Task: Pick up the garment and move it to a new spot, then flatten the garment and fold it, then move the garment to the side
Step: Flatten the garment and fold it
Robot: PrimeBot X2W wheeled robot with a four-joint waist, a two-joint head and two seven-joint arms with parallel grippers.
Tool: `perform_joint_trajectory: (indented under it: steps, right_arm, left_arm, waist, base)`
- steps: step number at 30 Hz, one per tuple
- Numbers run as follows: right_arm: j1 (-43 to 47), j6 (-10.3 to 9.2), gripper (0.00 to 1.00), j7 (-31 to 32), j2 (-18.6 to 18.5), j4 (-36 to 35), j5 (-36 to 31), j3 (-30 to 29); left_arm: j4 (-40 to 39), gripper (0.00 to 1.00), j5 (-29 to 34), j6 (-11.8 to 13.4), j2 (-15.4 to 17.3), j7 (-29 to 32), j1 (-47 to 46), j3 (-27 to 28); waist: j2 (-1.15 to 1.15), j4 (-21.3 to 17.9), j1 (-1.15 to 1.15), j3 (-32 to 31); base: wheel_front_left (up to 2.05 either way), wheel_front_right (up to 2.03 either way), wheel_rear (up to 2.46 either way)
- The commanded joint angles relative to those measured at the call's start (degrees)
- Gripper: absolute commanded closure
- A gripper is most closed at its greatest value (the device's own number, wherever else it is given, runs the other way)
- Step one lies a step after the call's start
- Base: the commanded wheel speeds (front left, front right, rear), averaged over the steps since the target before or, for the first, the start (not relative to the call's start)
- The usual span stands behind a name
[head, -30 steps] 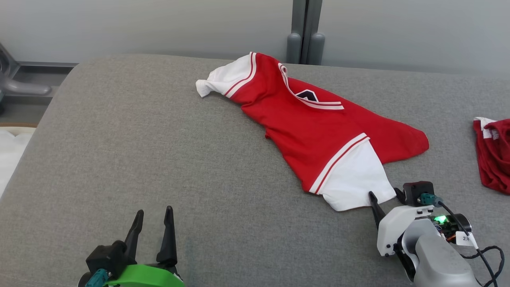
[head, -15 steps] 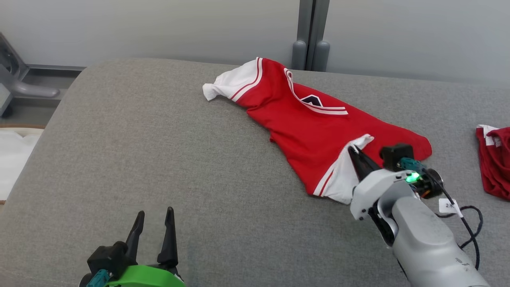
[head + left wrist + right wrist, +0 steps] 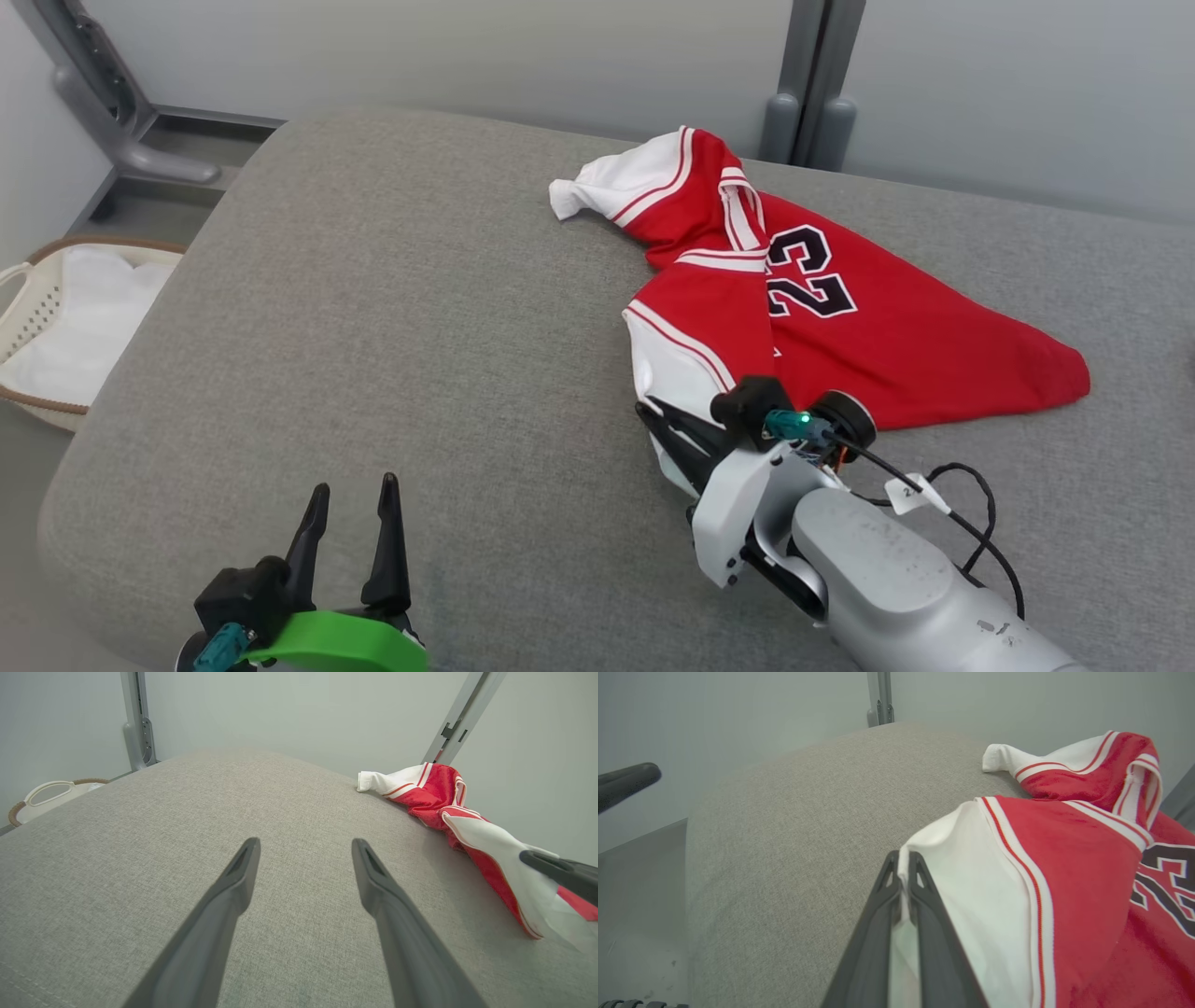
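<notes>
The garment [image 3: 868, 327] is a red jersey with white sleeves and a black "23", lying crumpled on the far right of the grey padded table [image 3: 373, 327]. One white sleeve is folded over toward the near left. My right gripper [image 3: 653, 415] is shut on that sleeve's edge; in the right wrist view the white cloth of the garment [image 3: 1064, 858] is pinched between the tips of the right gripper [image 3: 903, 858]. My left gripper [image 3: 350, 490] is open above bare table at the near left. In the left wrist view the left gripper [image 3: 306, 847] has nothing between its fingers, and the garment [image 3: 430, 793] lies off to the right.
A white laundry basket [image 3: 56, 317] stands on the floor left of the table. Grey posts [image 3: 812, 93] rise behind the table's far edge. A black cable [image 3: 962, 504] trails from my right wrist over the table.
My right gripper shut on the white sleeve and pulled it up and leftward over the jersey, turning the cloth so the "23" shows. The head camera has also shifted. The left gripper stayed open.
</notes>
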Motion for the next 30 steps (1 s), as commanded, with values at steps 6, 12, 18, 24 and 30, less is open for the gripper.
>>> perform_joint_trajectory:
  steps: [6,12,18,24,30]
  right_arm:
    - [-0.99,-0.09,1.0,0.89,-0.31,-2.7,2.93,7.52]
    - [-1.21,-0.09,0.0,-0.01,-0.29,-5.43,4.28,11.27]
    - [-1.59,-0.09,0.0,-1.75,-0.33,-4.78,3.63,8.37]
    - [0.19,-0.09,0.0,-2.57,-0.31,-3.31,0.56,-0.12]
    - [4.81,-0.09,0.0,-2.64,-0.27,-6.42,-6.9,-13.13]
  left_arm:
    - [-0.04,0.0,-0.65,-0.06,0.08,0.0,-1.31,0.15]
    - [-0.46,0.0,-0.91,0.33,0.08,-0.01,-1.8,0.29]
    - [-0.94,0.0,-0.58,0.27,0.08,-0.01,-2.53,-0.33]
    - [-0.77,0.0,-0.5,-0.13,0.09,0.0,-3.82,-2.21]
    - [0.5,0.0,-0.98,-0.43,0.12,0.0,-4.25,-4.43]
  waist:
    - [0.0,3.36,0.0,1.39]
    - [0.0,3.17,0.0,1.84]
    - [0.0,0.56,0.0,1.54]
    - [0.0,-3.41,0.0,0.29]
    - [0.0,-7.52,0.0,-0.96]
  base:
    - [0.0,0.0,0.0]
    - [0.0,0.0,0.0]
    - [0.0,0.0,0.0]
    - [0.0,0.0,0.0]
    - [0.0,0.0,0.0]
